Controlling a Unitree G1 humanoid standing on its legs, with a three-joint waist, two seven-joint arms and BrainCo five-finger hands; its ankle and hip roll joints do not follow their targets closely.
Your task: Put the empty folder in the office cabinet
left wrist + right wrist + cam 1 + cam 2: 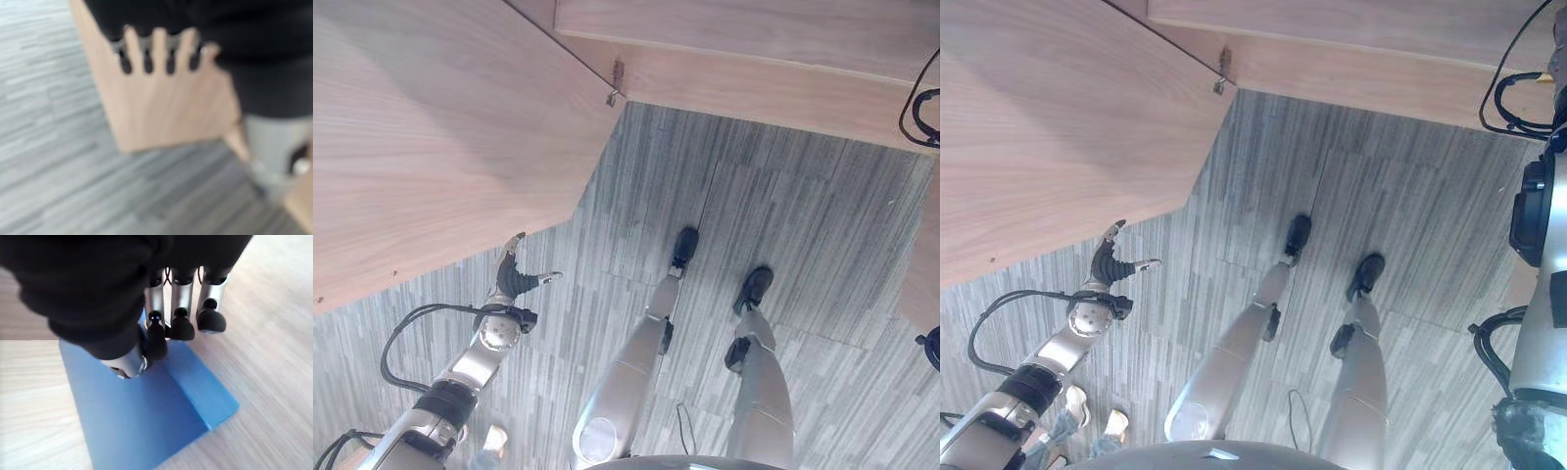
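1. Blue is what we are seeing right under our right hand (pixel 146 340): one folder (pixel 146 416), pinched between curled fingers (pixel 181 325) and thumb, spreading out past the fingertips with a pale wooden surface (pixel 274 333) behind it.
2. We are reaching out with the left hand (pixel 512 278), fingers (pixel 159 46) straight and relaxed, holding nothing, resting against or just short of the edge of one wooden cabinet door (pixel 431 137) directly ahead of it; we cannot tell if they are touching.
3. We are judging this as the folder-placing step, with the folder carried and not yet stowed.
4. Next, we are thinking the right hand needs to let go of the folder, with the door already standing open.
5. Counting: one folder, one door, two hands.
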